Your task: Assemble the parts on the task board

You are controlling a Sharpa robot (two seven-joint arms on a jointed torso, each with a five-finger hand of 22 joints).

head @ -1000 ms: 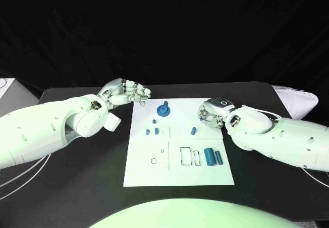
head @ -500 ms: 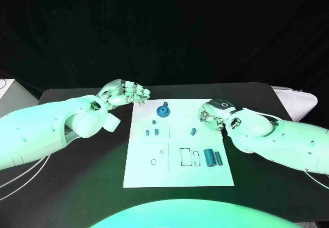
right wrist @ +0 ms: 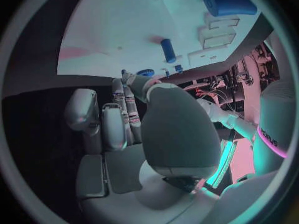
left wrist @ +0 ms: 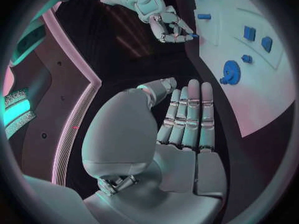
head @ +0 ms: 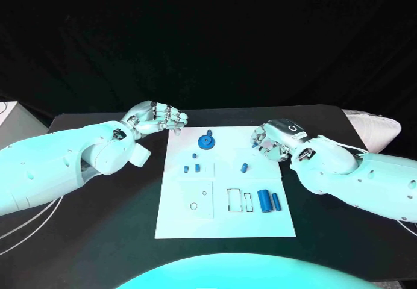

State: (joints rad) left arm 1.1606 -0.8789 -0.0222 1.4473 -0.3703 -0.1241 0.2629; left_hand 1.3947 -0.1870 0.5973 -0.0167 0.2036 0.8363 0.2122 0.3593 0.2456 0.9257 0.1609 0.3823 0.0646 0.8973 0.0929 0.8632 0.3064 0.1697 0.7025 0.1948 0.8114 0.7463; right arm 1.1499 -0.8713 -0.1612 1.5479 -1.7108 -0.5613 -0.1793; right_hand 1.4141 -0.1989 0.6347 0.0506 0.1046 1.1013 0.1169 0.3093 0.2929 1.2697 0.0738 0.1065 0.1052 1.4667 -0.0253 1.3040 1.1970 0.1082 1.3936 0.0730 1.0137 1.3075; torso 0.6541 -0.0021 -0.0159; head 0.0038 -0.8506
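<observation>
Task board (head: 224, 211) | blue gear (head: 206, 141) on far end | two cylinders (head: 269, 200) near end

I see the flat white rectangular task board (head: 224, 217) on the bench, with a blue round geared part (head: 206, 141) at its far end and two blue cylinders (head: 270, 200) lying near its right edge.

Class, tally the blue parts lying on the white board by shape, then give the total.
Toothed wheel: 1
Small blocks: 3
Short peg: 1
Large cylinders: 2
Total: 7
</observation>
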